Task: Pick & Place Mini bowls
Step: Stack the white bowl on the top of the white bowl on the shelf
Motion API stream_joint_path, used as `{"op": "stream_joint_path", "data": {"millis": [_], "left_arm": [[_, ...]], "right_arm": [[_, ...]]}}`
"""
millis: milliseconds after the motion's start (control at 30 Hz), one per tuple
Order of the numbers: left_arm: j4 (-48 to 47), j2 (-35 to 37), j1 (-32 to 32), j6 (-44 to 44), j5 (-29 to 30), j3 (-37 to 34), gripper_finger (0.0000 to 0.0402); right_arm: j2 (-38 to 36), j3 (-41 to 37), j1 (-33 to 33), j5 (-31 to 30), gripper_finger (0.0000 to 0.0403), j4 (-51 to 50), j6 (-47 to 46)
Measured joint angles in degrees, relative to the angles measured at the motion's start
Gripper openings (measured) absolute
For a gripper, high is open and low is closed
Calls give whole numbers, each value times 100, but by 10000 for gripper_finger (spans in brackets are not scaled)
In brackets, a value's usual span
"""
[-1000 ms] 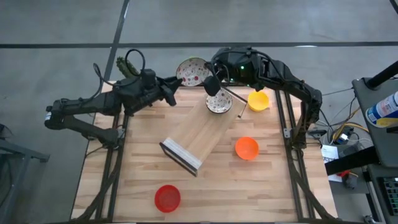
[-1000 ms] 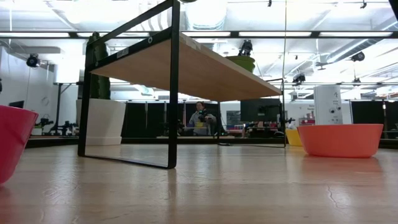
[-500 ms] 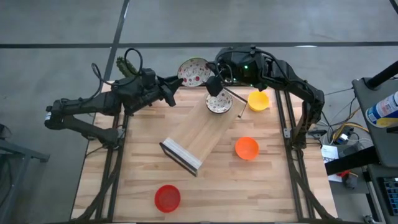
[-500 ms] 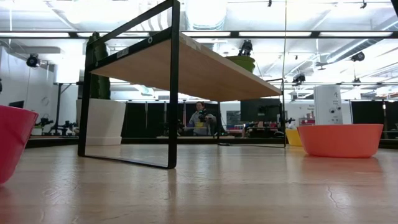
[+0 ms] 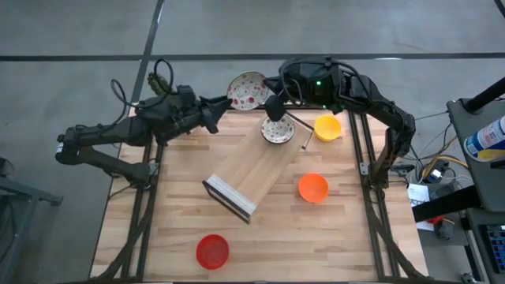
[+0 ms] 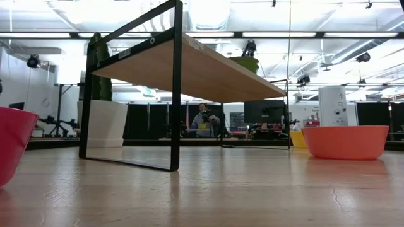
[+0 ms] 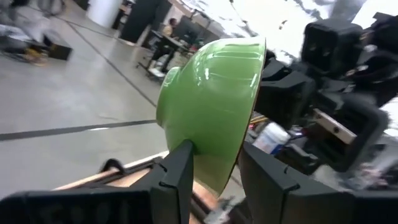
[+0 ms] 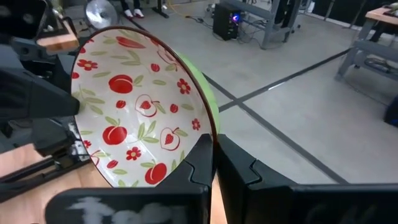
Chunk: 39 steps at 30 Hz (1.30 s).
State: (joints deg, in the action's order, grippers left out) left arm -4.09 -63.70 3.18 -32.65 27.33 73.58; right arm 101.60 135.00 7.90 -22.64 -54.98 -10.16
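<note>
A mini bowl (image 5: pixel 246 91), green outside with red fruit painted inside, hangs in the air over the table's far edge. My left gripper (image 5: pixel 227 104) is shut on it from the left and my right gripper (image 5: pixel 272 104) from the right. The left wrist view shows its green outer wall (image 7: pixel 208 106), the right wrist view its patterned inside (image 8: pixel 140 124). A second patterned bowl (image 5: pixel 278 130) stands on the wooden shelf (image 5: pixel 248 177). The yellow (image 5: pixel 327 126), orange (image 5: pixel 313 188) and red (image 5: pixel 212 251) bowls rest on the table. My left gripper pinches the bowl's rim (image 7: pixel 239 165), one finger on the green outer wall and one on the inner side. It comes level from the table's left, and the bowl stands on edge, lifted clear. My right gripper pinches the opposite rim (image 8: pixel 213 134), one finger inside and one outside, coming from the table's right.
The slanted wooden shelf on its black frame (image 6: pixel 175 88) fills the table's middle. A white pot (image 6: pixel 104 123) with a green cactus (image 5: pixel 158 83) stands at the far left corner. The orange bowl (image 6: pixel 346 142) and the red bowl (image 6: pixel 12 148) flank the near part.
My right gripper has edged a little toward the table's right and far side, and my left arm a little toward the far edge. Both stay shut on the bowl, which has hardly moved.
</note>
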Motion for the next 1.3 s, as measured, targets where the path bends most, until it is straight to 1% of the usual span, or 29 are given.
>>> {"op": "stream_joint_path", "data": {"millis": [100, 267, 400, 567, 700, 1033, 1300], "left_arm": [[77, 0, 0, -70, -303, 2, 117], [80, 0, -24, -55, -334, 2, 117], [107, 0, -39, -6, -464, 2, 117], [145, -21, -31, -203, -536, 2, 117], [111, -108, -33, -348, -611, 2, 117], [83, -644, 16, -886, -764, 0, 117], [-82, -969, 189, -1121, -985, -4, 117]], "right_arm": [[-62, 0, -2, 42, 8, -17, -15], [-95, 0, -2, 50, 8, -33, -36], [-148, 0, -2, 178, 8, -61, -67], [-138, 0, 4, 292, 8, -162, -152], [-123, -1, 7, 372, 8, -463, -312], [-125, -7, 9, 411, 8, -1448, -777], [-113, -11, 9, 436, 8, -2142, -1070]]}}
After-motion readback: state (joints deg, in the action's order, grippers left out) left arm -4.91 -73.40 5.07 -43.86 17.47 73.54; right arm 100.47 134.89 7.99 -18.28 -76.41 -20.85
